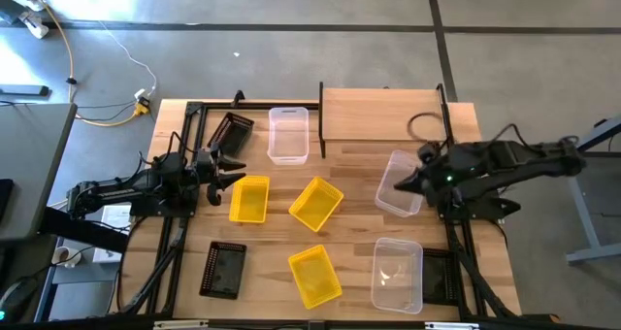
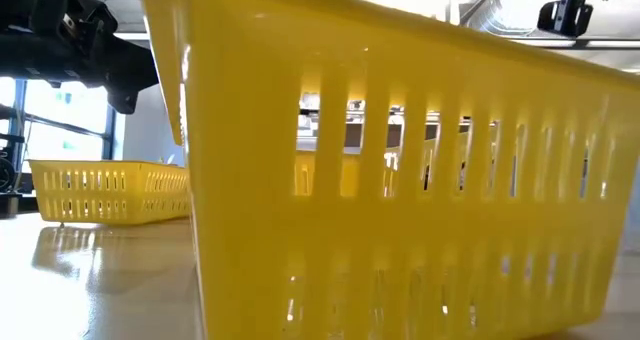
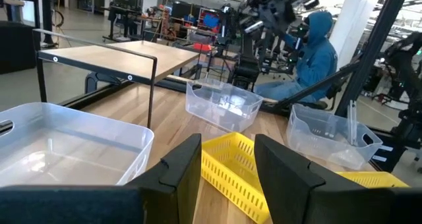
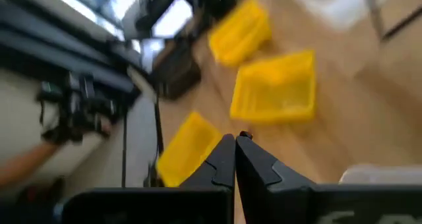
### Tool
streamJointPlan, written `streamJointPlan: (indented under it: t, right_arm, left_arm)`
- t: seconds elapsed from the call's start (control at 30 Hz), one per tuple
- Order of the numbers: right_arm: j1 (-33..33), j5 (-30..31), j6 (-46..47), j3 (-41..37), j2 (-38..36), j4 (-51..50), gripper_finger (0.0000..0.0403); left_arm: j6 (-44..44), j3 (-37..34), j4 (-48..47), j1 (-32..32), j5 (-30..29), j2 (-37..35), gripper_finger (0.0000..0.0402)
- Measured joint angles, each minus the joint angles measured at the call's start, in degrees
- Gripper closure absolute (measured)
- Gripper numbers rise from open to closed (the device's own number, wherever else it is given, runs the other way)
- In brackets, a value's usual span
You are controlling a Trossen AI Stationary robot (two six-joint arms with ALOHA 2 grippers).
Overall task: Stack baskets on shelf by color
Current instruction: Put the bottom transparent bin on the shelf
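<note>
Several baskets lie scattered on the wooden table: yellow ones (image 1: 249, 198) (image 1: 315, 203) (image 1: 314, 275), black ones (image 1: 233, 131) (image 1: 223, 269) and clear ones (image 1: 288, 134) (image 1: 400, 182) (image 1: 397, 274). The shelf (image 1: 388, 112) stands bare at the far edge. My left gripper (image 1: 231, 171) is open at the table's left, pointing level toward the right, with a yellow basket (image 3: 231, 168) beyond its fingers. My right gripper (image 1: 403, 182) hangs shut above the right-hand clear basket, tipped downward. In its wrist view its fingers (image 4: 235, 151) meet over blurred yellow baskets (image 4: 277, 89).
A black metal frame (image 1: 184, 136) runs along the table's left and right sides. One yellow basket (image 2: 400, 180) fills the low view, with another (image 2: 110, 190) behind it on the left. A person in a blue hooded top (image 3: 320, 53) sits beyond the table.
</note>
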Motion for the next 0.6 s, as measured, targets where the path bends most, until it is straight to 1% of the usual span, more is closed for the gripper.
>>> streamJointPlan:
  t: [0.3, 0.53, 0.6]
  right_arm:
    - [13.2, -0.1, 7.0, 9.3, 13.9, -4.9, 0.0403]
    - [21.7, 0.3, 14.1, 13.1, 21.9, -5.3, 0.0403]
    - [23.7, -0.5, 16.2, 13.7, 23.7, -5.3, 0.0403]
  left_arm:
    - [0.0, 0.0, 0.0, 0.0, 0.0, 0.0, 0.027]
    - [0.0, 0.0, 0.0, 0.0, 0.0, 0.0, 0.0271]
    - [0.0, 0.0, 0.0, 0.0, 0.0, 0.0, 0.0271]
